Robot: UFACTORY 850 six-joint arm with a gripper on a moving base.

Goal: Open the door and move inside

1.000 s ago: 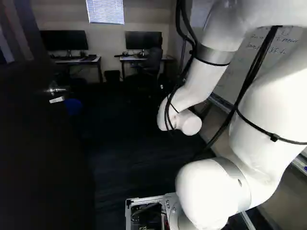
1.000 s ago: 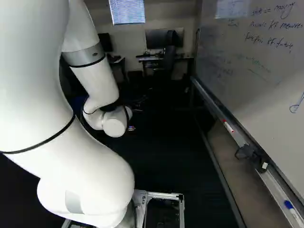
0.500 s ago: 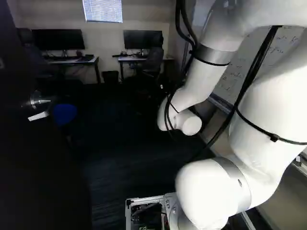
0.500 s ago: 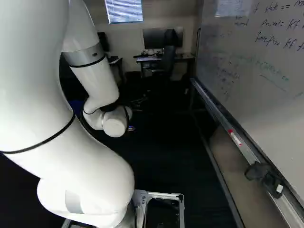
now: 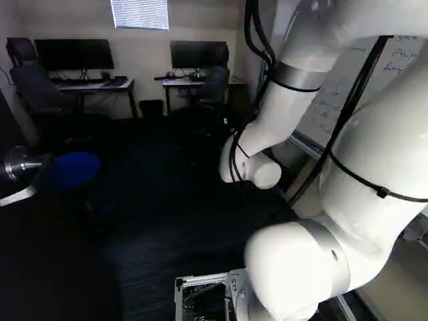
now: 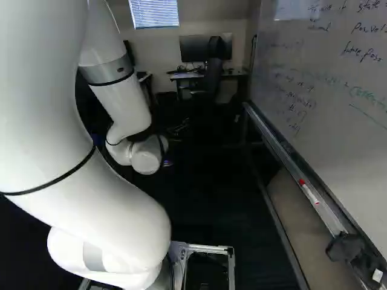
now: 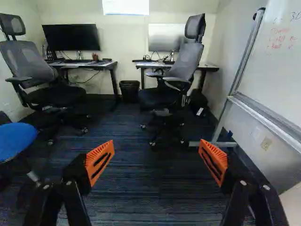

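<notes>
Door (image 5: pixel 47 261) opened, door handle (image 5: pixel 16 164) released; gripper (image 7: pixel 156 162) spread wide, nothing held. Opening judged done, entry partly made; rest of drive inside left to be completed.

The base has moved forward. In the left base view, the door handle (image 5: pixel 21 166) has shifted to the left edge and 1 office chair (image 5: pixel 41 87) has emerged upper left; in the right base view, the red-capped marker (image 6: pixel 309 193) has slid toward the lower right.
</notes>
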